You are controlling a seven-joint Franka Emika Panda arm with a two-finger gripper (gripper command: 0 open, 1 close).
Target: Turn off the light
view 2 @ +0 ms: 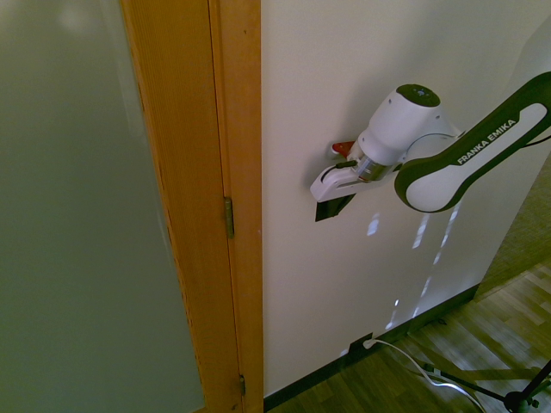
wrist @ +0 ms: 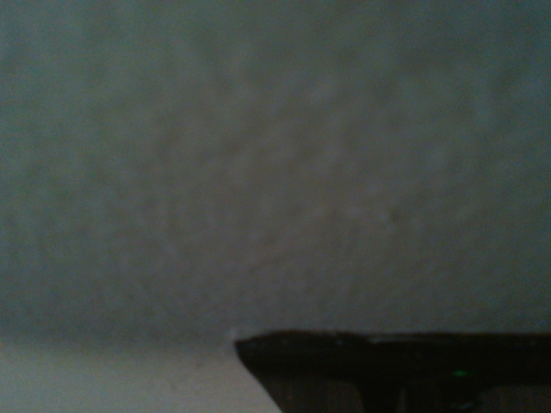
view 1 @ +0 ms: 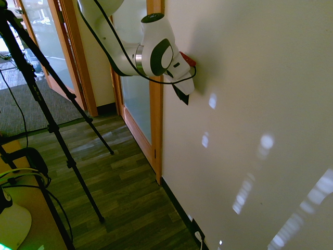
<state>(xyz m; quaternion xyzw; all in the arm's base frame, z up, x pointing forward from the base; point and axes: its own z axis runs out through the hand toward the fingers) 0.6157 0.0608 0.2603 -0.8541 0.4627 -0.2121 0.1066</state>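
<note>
currently the gripper point(view 2: 331, 183) is pressed up against the cream wall point(view 2: 362, 69), fingers closed together and holding nothing. no light switch can be seen on the wall just below it, beside the wooden door frame point(view 2: 232, 172).

You've got a cream wall point(view 2: 344, 95) just beside the wood door frame point(view 2: 237, 172); in the 1st ext. view the gripper's black fingers show only as a dark sliver. Low down, a black outlet point(view 1: 195, 229) w/ a white plug point(view 1: 199, 237) sits at the dark baseboard point(view 1: 174, 200). Below that you see wood-plank floor point(view 1: 119, 177), w/ a white cable point(view 2: 430, 372) lying on it in the 2nd ext. view.
</note>
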